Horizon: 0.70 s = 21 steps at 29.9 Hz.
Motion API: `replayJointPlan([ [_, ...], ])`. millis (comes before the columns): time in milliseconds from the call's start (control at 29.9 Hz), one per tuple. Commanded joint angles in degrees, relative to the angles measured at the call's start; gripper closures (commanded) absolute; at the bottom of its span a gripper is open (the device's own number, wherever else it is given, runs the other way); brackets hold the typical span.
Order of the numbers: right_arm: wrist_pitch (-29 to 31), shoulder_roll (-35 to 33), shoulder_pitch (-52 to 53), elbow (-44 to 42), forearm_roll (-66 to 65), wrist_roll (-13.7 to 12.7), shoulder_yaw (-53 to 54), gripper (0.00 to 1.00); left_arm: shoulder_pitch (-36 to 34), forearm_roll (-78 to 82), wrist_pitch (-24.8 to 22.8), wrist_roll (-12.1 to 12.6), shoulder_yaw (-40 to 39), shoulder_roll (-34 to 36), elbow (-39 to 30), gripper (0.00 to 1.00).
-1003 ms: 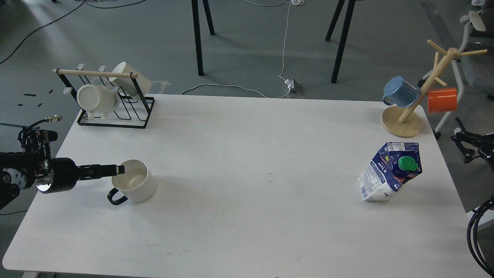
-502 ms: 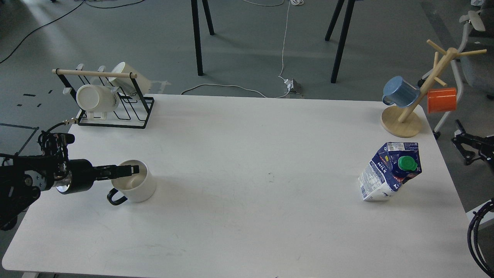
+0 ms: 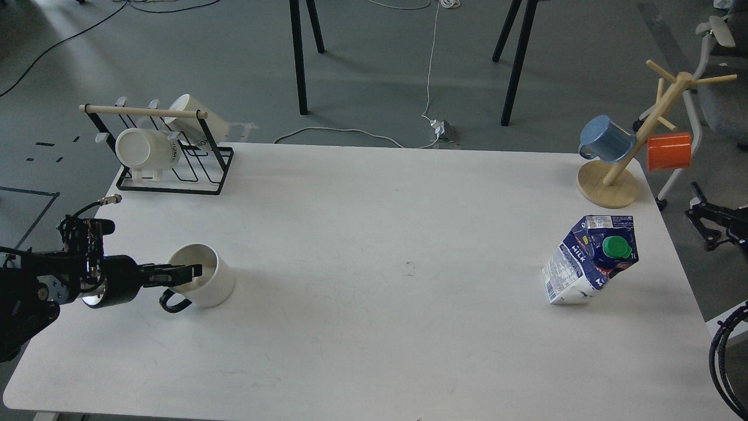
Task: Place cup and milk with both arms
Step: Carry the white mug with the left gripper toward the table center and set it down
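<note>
My left gripper [image 3: 190,272] reaches in low & tilted steeply down from the table's [image 3: 374,362] left edge, fingertips over the rim of the cream mug [image 3: 201,283] w/ black loop handle toward me; looks like one finger inside, one outside, ready for a rim grab, but can't tell if clamped. Milk carton [image 3: 590,260] stands dented, leaning, far right, untouched. Right gripper partly visible above cabling at right edge.

White table [image 3: 374,234] carries 4 things: cup [image 3: 204,283] at left, milk [image 3: 587,263] at right, black wire rack [image 3: 169,169] far-left corner, wooden mug tree [image 3: 610,181] far-right corner.
</note>
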Motion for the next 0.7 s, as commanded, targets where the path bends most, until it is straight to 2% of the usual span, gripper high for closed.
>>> replayJointPlan([
  [0, 0.00, 0.00, -0.09, 0.00, 0.00, 0.01, 0.00, 0.01, -0.09, -0.06, 5.47, 0.00, -0.68, -0.69, 0.06, 0.97],
  [67, 0.00, 0.00, -0.09, 0.00, 0.00, 0.01, 0.00, 0.02, -0.09, -0.32, 9.16, 0.00, -0.25, -0.69, -0.20, 0.97],
  [100, 0.00, 0.09, -0.09, 0.00, 0.00, 0.01, 0.00, 0.02, -0.09, -0.24, 9.53, 0.00, -0.16, -0.61, -0.38, 0.97],
  [368, 0.00, 0.00, -0.26, 0.00, 0.00, 0.01, 0.00, 0.02, -0.53, -0.24, 9.09, 0.00, -0.16, 0.01, -3.45, 0.98],
  [502, 0.00, 0.00, -0.26, 0.00, 0.00, 0.01, 0.00, 0.02, -1.75, -0.41, 8.48, 0.00, -1.47, 1.14, -11.52, 0.98],
  [568, 0.00, 0.00, -0.18, 0.00, 0.00, 0.01, 0.00, 0.02, -3.95, -0.67, 5.07, 0.00, -1.92, 1.77, -16.53, 0.98],
  [602, 0.00, 0.00, -0.18, 0.00, 0.00, -0.08, 0.09, 0.01, -5.44, -1.37, 1.66, 0.00, -2.27, 1.68, -18.12, 0.99],
  [669, 0.00, -0.09, -0.18, 0.00, 0.00, 0.01, 0.09, 0.02, -7.90, -3.30, -3.63, 0.00, -2.97, 0.28, -18.49, 0.99],
])
